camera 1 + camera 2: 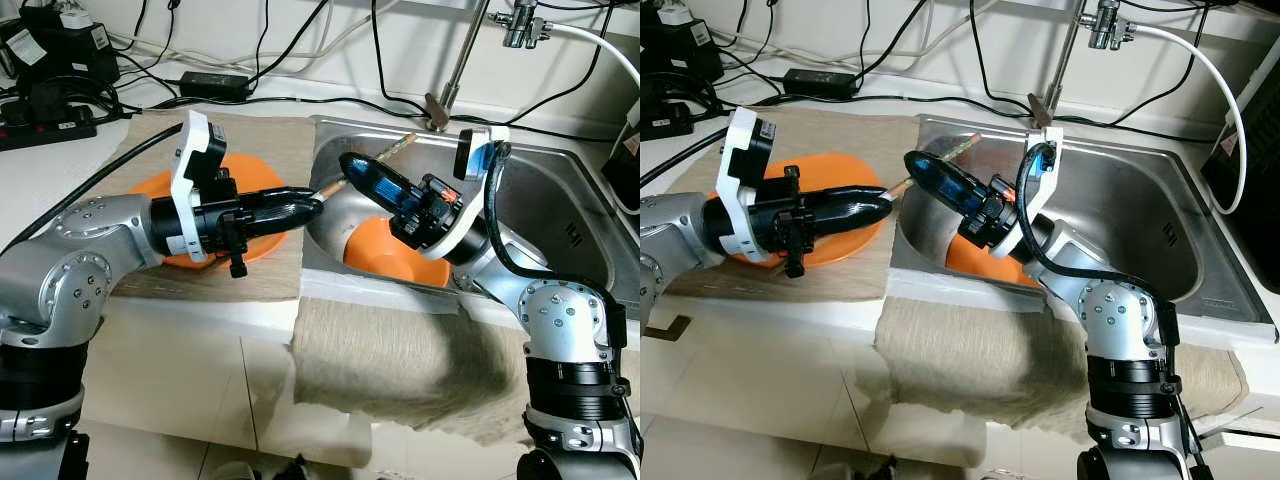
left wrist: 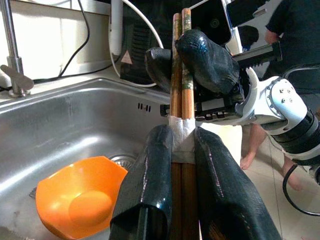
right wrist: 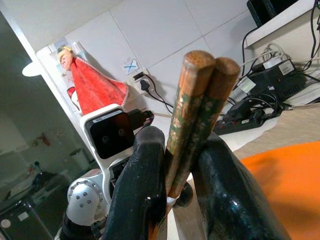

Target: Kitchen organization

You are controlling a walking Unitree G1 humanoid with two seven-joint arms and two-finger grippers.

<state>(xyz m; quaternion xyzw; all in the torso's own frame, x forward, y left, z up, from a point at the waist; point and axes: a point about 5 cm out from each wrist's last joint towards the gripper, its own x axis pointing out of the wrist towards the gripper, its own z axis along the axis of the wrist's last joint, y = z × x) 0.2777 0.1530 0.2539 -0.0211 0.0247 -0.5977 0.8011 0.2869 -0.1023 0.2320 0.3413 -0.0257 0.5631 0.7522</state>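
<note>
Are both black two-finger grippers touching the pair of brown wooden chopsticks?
Touching. The left wrist view shows the left gripper clamping the wooden chopsticks at their taped part, and the right gripper closed on them farther along.

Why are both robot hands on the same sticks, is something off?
Yes, oddly: the left gripper and right gripper both clamp one pair of chopsticks, taped together, held over the sink rather than put away.

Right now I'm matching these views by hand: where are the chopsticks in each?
Left eye: chopsticks span the sink's left edge, between the pincers.
Right eye: same place, centre-left.
Left wrist: centre, upright, held by both pincers.
Right wrist: centre, tips up.
Shared landmark: orange bowl in the sink.
</note>
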